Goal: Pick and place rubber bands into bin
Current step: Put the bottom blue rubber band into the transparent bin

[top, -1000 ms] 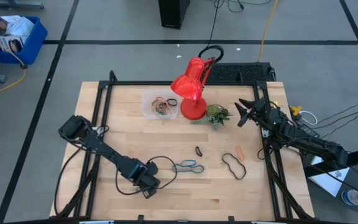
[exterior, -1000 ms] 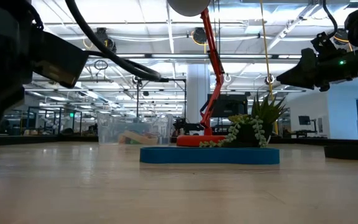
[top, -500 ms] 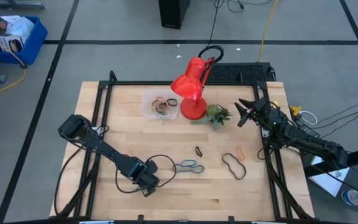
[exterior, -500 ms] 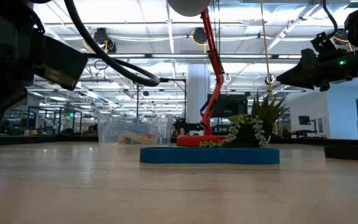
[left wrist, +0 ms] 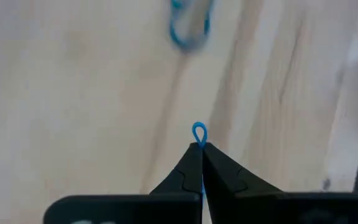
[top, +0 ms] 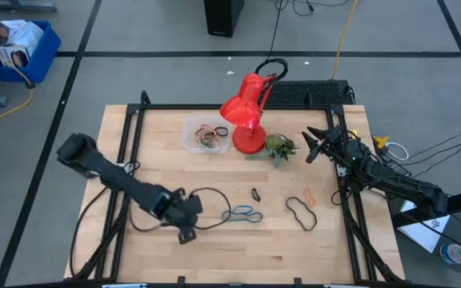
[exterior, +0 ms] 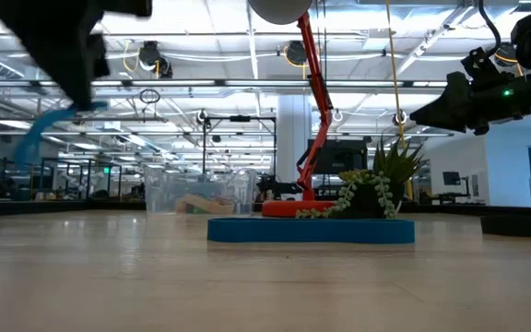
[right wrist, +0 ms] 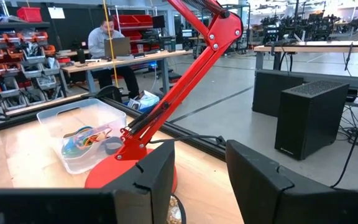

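Blue rubber band (left wrist: 199,132): thin loop pinched between left gripper (left wrist: 201,149) fingertips, small end protruding, lifted above table (top: 158,264) near front left. Second blue band (top: 243,214) lies flat nearby. Right gripper (top: 310,148) spread open, empty (idle beside plant (top: 279,148)). Bin (top: 192,138) holds several bands.

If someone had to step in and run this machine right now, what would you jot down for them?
Left end effector: shut on a blue rubber band, lifted above the table's front left.
Right end effector: open, waiting near the plant.
Bin: beside the red lamp, with several bands inside already.
Left to do: drop the held band in, then fetch the blue-grey band, small dark band, orange band and long black band on the table.
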You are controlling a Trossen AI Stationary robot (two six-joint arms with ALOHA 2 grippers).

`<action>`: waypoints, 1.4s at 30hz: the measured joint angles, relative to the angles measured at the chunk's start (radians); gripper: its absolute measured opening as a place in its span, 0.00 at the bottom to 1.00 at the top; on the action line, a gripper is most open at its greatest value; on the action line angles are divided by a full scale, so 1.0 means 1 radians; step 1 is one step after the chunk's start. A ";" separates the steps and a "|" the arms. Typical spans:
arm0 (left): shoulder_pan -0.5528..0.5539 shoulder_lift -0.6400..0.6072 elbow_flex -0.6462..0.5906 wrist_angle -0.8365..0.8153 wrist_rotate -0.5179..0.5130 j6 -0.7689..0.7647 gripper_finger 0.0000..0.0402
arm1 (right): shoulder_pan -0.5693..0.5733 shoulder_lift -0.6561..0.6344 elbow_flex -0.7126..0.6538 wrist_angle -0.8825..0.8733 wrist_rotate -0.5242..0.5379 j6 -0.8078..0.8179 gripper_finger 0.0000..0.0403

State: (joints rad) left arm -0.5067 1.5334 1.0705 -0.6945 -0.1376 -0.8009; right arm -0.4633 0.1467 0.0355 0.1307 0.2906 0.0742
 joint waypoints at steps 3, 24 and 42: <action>0.027 -0.091 0.000 -0.027 -0.144 0.063 0.01 | 0.000 0.000 0.000 0.000 0.000 0.000 0.35; 0.617 -0.252 0.001 0.071 -0.482 0.360 0.01 | 0.000 0.000 0.000 0.014 -0.002 0.011 0.35; 0.874 0.076 0.000 0.226 -0.300 0.404 0.02 | 0.000 0.000 0.000 0.012 -0.003 -0.004 0.35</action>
State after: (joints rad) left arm 0.3677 1.6092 1.0706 -0.4690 -0.4379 -0.3964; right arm -0.4633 0.1471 0.0357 0.1427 0.2876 0.0704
